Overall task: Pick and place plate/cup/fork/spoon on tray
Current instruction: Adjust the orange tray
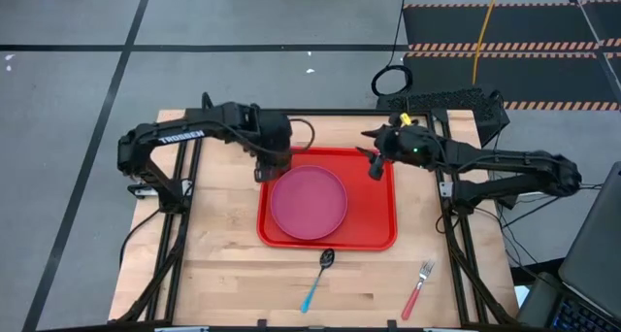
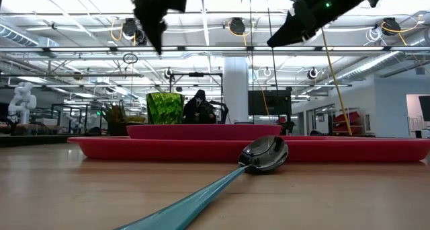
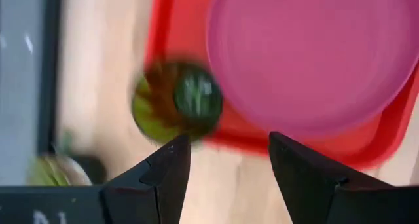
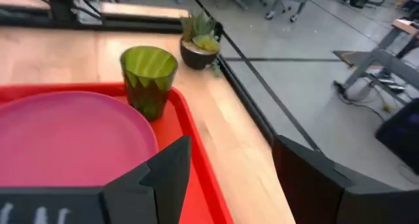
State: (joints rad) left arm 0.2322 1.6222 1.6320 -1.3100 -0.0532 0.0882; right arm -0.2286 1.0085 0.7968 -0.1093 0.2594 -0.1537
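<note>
Left gripper (image 1: 264, 167) spread, empty, over cup (image 3: 177, 101) at tray (image 1: 378, 225) upper-left corner. Right gripper (image 1: 374, 162) likewise, upper right. "TROSSEN" on left arm. Plate (image 1: 309, 202) on tray; spoon (image 1: 317, 279), fork (image 1: 418, 287) lower on wood table (image 1: 223, 274).

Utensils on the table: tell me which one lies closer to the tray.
The spoon, with the light blue handle: its bowl lies just short of the tray's near rim. The red-handled fork lies farther off, toward the right.
</note>
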